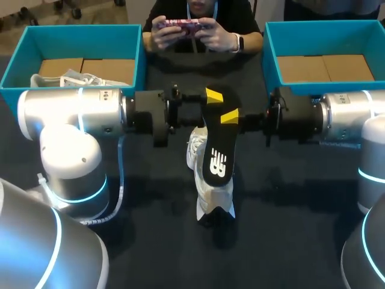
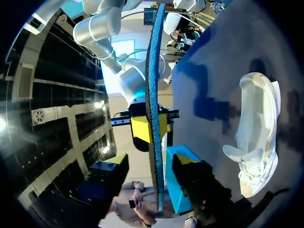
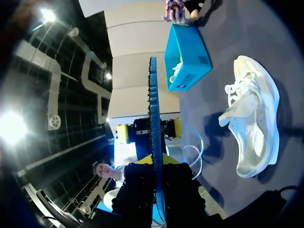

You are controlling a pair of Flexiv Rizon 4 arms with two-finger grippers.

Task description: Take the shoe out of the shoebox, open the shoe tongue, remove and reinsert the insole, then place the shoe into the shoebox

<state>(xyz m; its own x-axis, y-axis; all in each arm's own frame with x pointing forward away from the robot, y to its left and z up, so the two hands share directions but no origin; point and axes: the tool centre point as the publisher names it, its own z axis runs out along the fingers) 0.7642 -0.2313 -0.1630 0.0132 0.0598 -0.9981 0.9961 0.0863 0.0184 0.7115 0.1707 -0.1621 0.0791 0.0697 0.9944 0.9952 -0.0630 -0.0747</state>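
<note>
A black insole (image 1: pixel 218 150) with a blue underside is held level over the table's middle, gripped near its far end. My right gripper (image 1: pixel 231 116) is shut on it; in its own wrist view the fingers (image 3: pixel 137 183) clamp the insole's edge (image 3: pixel 153 95). My left gripper (image 1: pixel 210 96) is open at the same end, its yellow tips (image 2: pixel 114 161) standing on either side of the insole (image 2: pixel 153 71) with gaps showing. The white shoe (image 1: pixel 212 192) lies on the dark table below the insole, also visible as the shoe (image 2: pixel 256 128) and the shoe (image 3: pixel 254 123).
A teal shoebox (image 1: pixel 72 30) at the back left holds a second white shoe (image 1: pixel 78 78). Another teal box (image 1: pixel 325 25) stands at the back right with only its cardboard floor showing. Both arms meet over the table's centre.
</note>
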